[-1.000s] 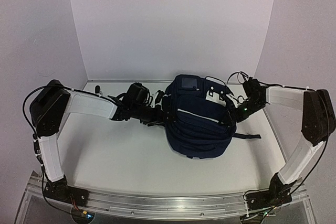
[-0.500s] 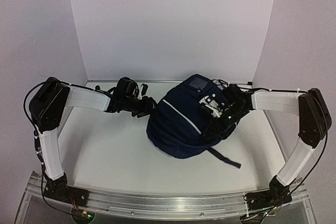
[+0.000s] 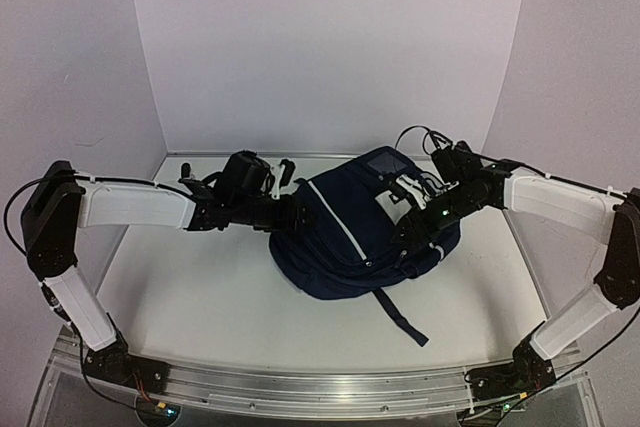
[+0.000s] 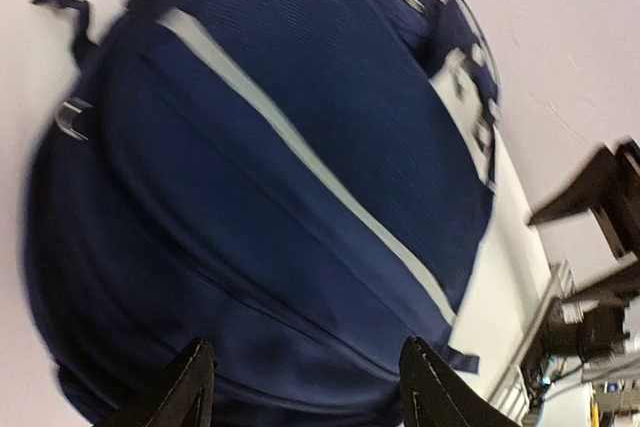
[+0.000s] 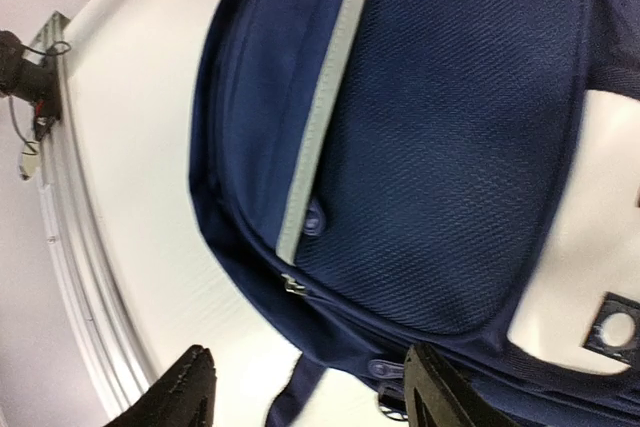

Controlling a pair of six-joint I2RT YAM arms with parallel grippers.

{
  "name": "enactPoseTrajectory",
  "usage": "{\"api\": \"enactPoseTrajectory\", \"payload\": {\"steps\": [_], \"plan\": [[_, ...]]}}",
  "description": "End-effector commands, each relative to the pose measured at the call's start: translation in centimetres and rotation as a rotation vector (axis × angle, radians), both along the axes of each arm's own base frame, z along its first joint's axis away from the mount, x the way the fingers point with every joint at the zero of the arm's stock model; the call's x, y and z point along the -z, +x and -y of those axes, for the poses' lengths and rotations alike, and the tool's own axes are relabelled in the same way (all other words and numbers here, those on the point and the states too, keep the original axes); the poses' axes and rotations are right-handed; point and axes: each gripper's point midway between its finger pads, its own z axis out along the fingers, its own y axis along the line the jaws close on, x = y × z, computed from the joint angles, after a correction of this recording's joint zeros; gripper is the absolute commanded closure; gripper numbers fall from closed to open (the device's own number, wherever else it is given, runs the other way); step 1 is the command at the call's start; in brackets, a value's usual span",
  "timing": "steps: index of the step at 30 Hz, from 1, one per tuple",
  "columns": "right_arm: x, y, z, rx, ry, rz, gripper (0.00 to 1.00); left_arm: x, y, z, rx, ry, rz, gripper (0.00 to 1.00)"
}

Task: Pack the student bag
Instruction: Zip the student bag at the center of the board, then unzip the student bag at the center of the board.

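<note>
2 spread jaws flanking student bag (image 3: 345, 247), strap (image 3: 400, 315) on table (image 3: 200, 287)

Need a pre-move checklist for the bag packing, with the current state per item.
1. Left claw open: ok, fingers spread, facing the student bag, nothing gripped.
2. Right claw open: ok, fingers spread near the bag's white tag.
3. Bag fully on the table: ok.
4. Main compartment open for packing: cannot tell, no opening shows in any view.
5. Loose strap away from both arms: ok, it trails toward the near edge.
6. Left wrist view sharp: not ok, blurred.
</note>
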Motion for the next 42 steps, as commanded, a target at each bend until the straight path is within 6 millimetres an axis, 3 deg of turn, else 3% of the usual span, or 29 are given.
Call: {"api": "enactPoseTrajectory", "payload": {"steps": [1,7,17,24,29,37,42], "plan": [[2.0,-0.4,1.3,-0.008,-0.089,0.059,0.41,0.2,-0.8,-0.5,-0.056,-0.021,-0.016,0.37],[5.3,-0.2,0.3,-0.038,-0.172,0.160,0.47,2.4,-0.8,-1.2,-0.126,-0.025,-0.076,0.39],[6.6,2.0,-1.9,-0.039,-0.221,0.361,0.47,4.4,-0.7,-2.4,-0.193,0.013,-0.111,0.39],[7.1,1.8,-2.9,-0.066,-0.233,0.400,0.44,6.0,-0.8,-1.9,-0.181,0.015,-0.145,0.39],[7.1,-0.1,-4.3,-0.144,-0.172,0.344,0.53,7.3,-1.1,-1.2,-0.165,-0.009,-0.182,0.44],[7.7,-2.9,-7.1,-0.256,-0.115,0.198,0.50,8.0,-0.9,-0.7,-0.159,-0.022,-0.196,0.45],[5.1,-4.2,-9.0,-0.310,-0.018,0.175,0.50,8.1,-1.0,-0.6,-0.154,-0.021,-0.199,0.45]]}}
